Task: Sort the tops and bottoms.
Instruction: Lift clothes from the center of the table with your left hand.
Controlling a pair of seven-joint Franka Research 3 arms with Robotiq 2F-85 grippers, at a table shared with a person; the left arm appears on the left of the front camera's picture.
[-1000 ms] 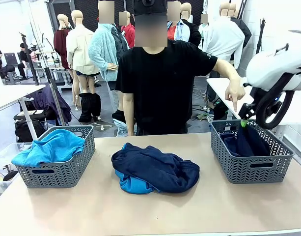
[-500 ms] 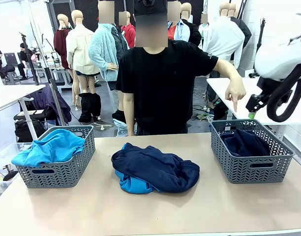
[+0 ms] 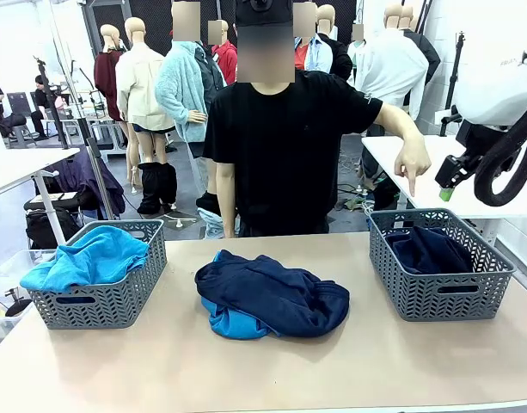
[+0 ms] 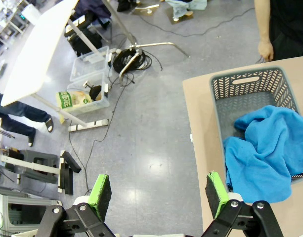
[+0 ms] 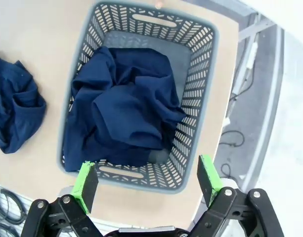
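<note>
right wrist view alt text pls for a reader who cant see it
A dark navy garment lies crumpled inside a grey mesh basket on a tan table, seen from above between the fingers of the open, empty right gripper. A second navy garment lies on the table beside the basket, apart from it.

On my tabletop (image 3: 160, 370), the left basket (image 3: 91, 307) sits by the left edge with one top (image 3: 91, 255) in it. The right basket (image 3: 439, 298) sits by the right edge with one bottom (image 3: 428, 249) in it. Between them, a second bottom (image 3: 276, 292) lies on a second top (image 3: 229, 324). The person's hand (image 3: 411, 163) is above the right basket's far rim. My right end effector (image 5: 147, 173) hangs over that basket, and my left end effector (image 4: 158, 192) is off the left edge, over the floor (image 4: 151, 148).
</note>
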